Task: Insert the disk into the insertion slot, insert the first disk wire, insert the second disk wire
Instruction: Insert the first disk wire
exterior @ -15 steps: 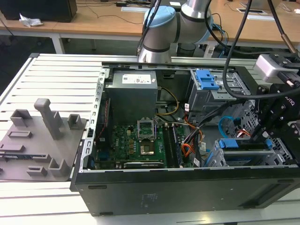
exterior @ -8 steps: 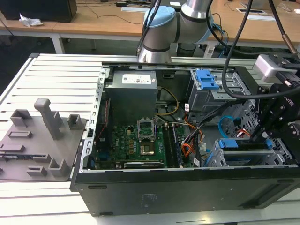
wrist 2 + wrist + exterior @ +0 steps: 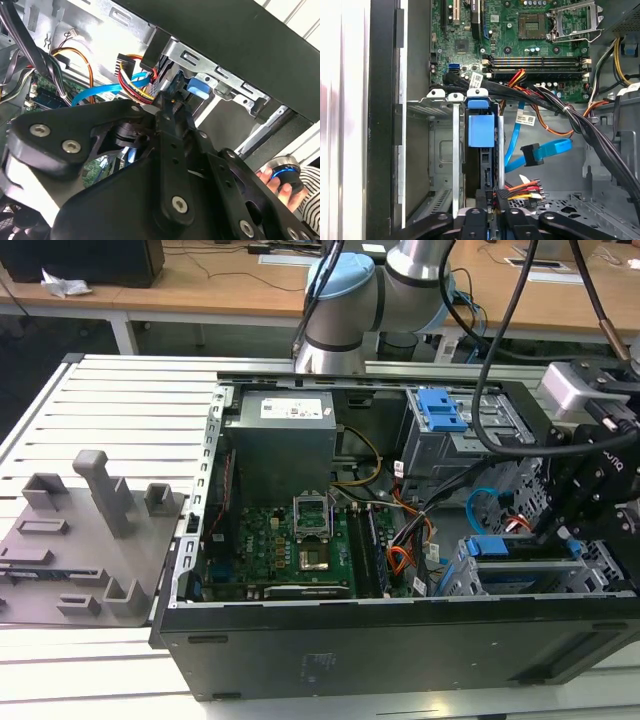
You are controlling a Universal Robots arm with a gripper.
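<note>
Claw (image 3: pixel 490 199) at the disk (image 3: pixel 481 131) inside the insertion slot (image 3: pixel 442 150)

Silver tubular arm (image 3: pixel 420 258) with pale-blue joint caps (image 3: pixel 340 285); thick black cables (image 3: pixel 508 310) trail to a matte black gripper (image 3: pixel 167 104) studded with silver screws (image 3: pixel 40 130).

The exterior view is set high and well back, looking obliquely down on the whole open computer case (image 3: pixel 350 640). The first wrist view is aimed closely along the gripper (image 3: pixel 489 201) into the insertion slot (image 3: pixel 445 102), with the motherboard (image 3: pixel 520 30) beyond. The second wrist view is set close behind the gripper, facing that slot obliquely. The disk (image 3: pixel 481 130) and the second disk wire (image 3: pixel 550 150) are shared by all three views.
</note>
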